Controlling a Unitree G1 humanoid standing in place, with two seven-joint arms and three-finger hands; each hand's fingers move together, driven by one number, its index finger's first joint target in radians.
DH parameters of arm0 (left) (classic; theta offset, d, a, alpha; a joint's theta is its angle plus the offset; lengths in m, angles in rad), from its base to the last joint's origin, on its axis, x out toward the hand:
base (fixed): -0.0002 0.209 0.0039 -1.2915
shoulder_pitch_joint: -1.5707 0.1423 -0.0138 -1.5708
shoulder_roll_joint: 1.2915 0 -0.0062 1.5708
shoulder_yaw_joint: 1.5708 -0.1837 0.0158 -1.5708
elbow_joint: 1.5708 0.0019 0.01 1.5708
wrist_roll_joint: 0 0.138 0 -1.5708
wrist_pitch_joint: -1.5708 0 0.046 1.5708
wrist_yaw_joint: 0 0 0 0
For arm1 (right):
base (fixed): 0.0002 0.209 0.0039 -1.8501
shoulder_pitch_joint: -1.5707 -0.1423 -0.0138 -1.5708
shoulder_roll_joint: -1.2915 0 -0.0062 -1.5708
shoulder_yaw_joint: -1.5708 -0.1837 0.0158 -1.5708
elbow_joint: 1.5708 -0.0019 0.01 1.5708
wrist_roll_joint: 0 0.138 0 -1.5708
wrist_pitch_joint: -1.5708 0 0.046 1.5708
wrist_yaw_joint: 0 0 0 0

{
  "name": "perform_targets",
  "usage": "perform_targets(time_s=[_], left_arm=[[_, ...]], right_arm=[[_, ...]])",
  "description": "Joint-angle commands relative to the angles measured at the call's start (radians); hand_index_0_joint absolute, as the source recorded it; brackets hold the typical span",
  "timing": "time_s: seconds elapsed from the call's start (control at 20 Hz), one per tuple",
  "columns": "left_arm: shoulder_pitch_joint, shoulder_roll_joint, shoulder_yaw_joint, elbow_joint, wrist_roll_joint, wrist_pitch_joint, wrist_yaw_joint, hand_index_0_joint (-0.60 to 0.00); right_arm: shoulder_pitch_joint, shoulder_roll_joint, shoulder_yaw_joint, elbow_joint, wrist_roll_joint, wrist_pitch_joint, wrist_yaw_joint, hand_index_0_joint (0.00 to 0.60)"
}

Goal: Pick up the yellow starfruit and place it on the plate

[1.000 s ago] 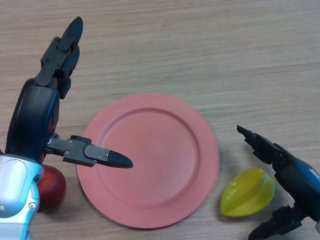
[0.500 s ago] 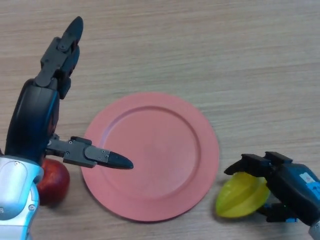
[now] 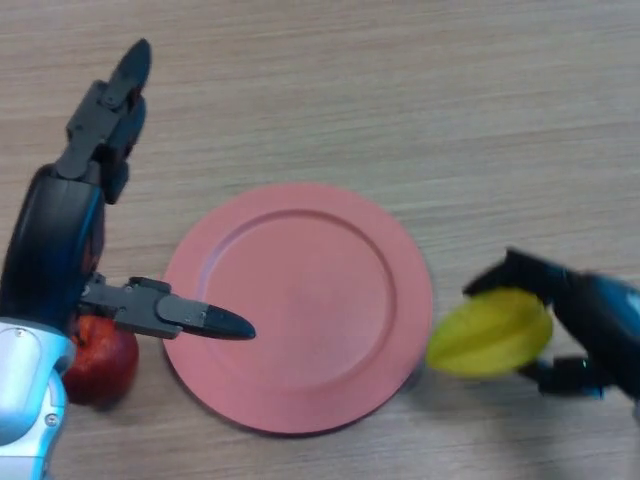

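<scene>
Surface: pale wood-grain table (image 3: 400, 90) filling the frame.

Right hand (image 3: 590, 325), lower right: fingers curled over the top of the starfruit (image 3: 490, 333) and thumb under it, so we read a pinch. The starfruit sits just right of the plate (image 3: 300, 305), close to its rim; a shadow beneath suggests it is off the table.

Left hand (image 3: 70, 230), left side: fingers straight, holding nothing, thumb reaching over the plate's left edge.

Apple (image 3: 100, 350), lower left, beside the plate.

Risks, as we judge them: the ridged fruit could twist out of so narrow a hold; carried low, it could catch the rim and shove the plate.
</scene>
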Motion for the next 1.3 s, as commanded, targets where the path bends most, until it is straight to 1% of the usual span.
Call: perform_targets(time_s=[0.05,0.1,0.15,0.25,0.3,0.4,0.45,0.55,0.6,0.7,0.8,0.9,0.95,1.0,1.05,1.1,1.15,1.2,1.3], left_arm=[[-0.029,0.028,0.05,-0.055,-0.025,-0.128,0.06,0.0],[-0.033,0.028,0.052,-0.06,-0.031,-0.12,0.066,0.0],[-0.037,0.03,0.057,-0.065,-0.039,-0.113,0.066,0.0],[-0.046,0.039,0.072,-0.07,-0.055,-0.104,0.059,0.0],[-0.05,0.043,0.077,-0.067,-0.06,-0.115,0.057,0.0],[-0.053,0.046,0.087,-0.068,-0.074,-0.123,0.057,0.0],[-0.05,0.045,0.092,-0.077,-0.092,-0.109,0.059,0.0],[-0.043,0.044,0.102,-0.1,-0.13,-0.059,0.065,0.0],[-0.045,0.046,0.11,-0.106,-0.145,-0.043,0.069,0.0],[-0.051,0.049,0.11,-0.102,-0.151,-0.036,0.078,0.0],[-0.042,0.055,0.123,-0.095,-0.16,-0.05,0.066,0.0],[-0.021,0.054,0.132,-0.098,-0.153,-0.066,0.057,0.0],[-0.018,0.054,0.136,-0.1,-0.154,-0.065,0.055,0.0],[-0.016,0.053,0.139,-0.1,-0.156,-0.065,0.056,0.0],[-0.014,0.051,0.145,-0.103,-0.159,-0.066,0.06,0.0],[-0.012,0.05,0.153,-0.111,-0.163,-0.07,0.07,0.0],[-0.01,0.048,0.154,-0.119,-0.158,-0.078,0.084,0.0],[-0.007,0.047,0.151,-0.125,-0.149,-0.085,0.093,0.0],[-0.009,0.045,0.151,-0.125,-0.147,-0.088,0.101,0.0]], right_arm=[[-0.083,-0.021,-0.027,-0.035,0.072,-0.038,-0.037,0.6],[-0.12,-0.007,-0.001,-0.049,0.089,0.011,-0.038,0.6],[-0.148,-0.002,0.021,-0.047,0.074,0.024,-0.043,0.6],[-0.216,0.025,0.075,-0.018,0.021,0.039,-0.052,0.6],[-0.255,0.051,0.105,0.01,0.009,0.04,-0.073,0.6],[-0.308,0.086,0.155,0.079,-0.019,0.036,-0.106,0.6],[-0.327,0.095,0.18,0.107,-0.01,0.045,-0.125,0.6],[-0.369,0.103,0.243,0.176,0.005,0.075,-0.18,0.6],[-0.392,0.104,0.286,0.196,0.079,0.126,-0.204,0.6],[-0.412,0.105,0.323,0.194,0.189,0.216,-0.219,0.6],[-0.417,0.106,0.335,0.215,0.206,0.219,-0.211,0.6],[-0.424,0.106,0.341,0.247,0.182,0.157,-0.212,0.6],[-0.426,0.106,0.343,0.251,0.183,0.148,-0.212,0.55],[-0.427,0.106,0.347,0.254,0.188,0.141,-0.211,0.4],[-0.428,0.106,0.354,0.258,0.188,0.13,-0.208,0.3],[-0.43,0.106,0.366,0.27,0.177,0.103,-0.2,0.15],[-0.433,0.106,0.373,0.29,0.137,0.056,-0.192,0.048],[-0.438,0.106,0.372,0.313,0.087,0.006,-0.192,0.0],[-0.443,0.106,0.367,0.322,0.088,-0.002,-0.19,0.0]])
